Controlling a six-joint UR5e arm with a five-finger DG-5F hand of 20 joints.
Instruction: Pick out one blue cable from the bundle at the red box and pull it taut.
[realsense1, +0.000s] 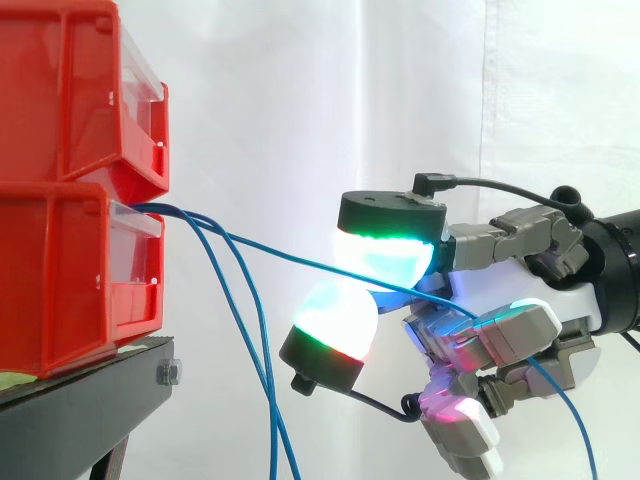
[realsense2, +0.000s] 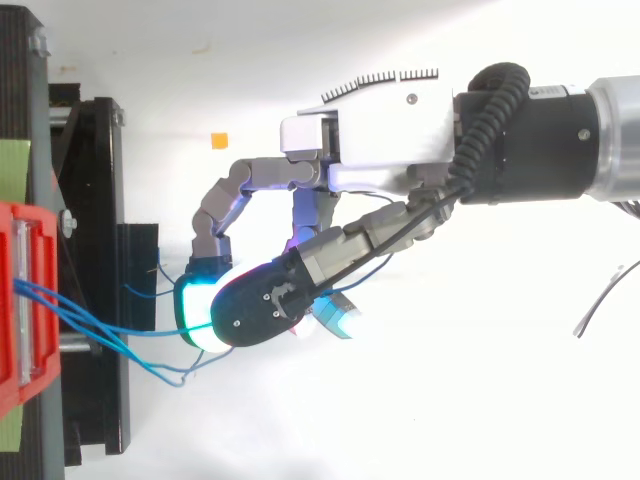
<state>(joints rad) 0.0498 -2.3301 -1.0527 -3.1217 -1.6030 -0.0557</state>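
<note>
At front of lower red bin (realsense1: 60, 270), blue cables (realsense1: 180, 214) hang out; hand (realsense1: 565, 295) prob. pinches one cable (realsense1: 300, 258).

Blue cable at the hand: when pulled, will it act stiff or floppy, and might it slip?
Likely floppy: the other cables droop straight down from the red box. Probably light, since the blue cable hardly sags on its way to the hand. It looks thin and smooth, so it may slip in the grasp.

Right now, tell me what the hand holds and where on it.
One blue cable, mid-length: it runs nearly straight from the red bin into the hand's curled fingers, its loose end hanging behind.
</note>
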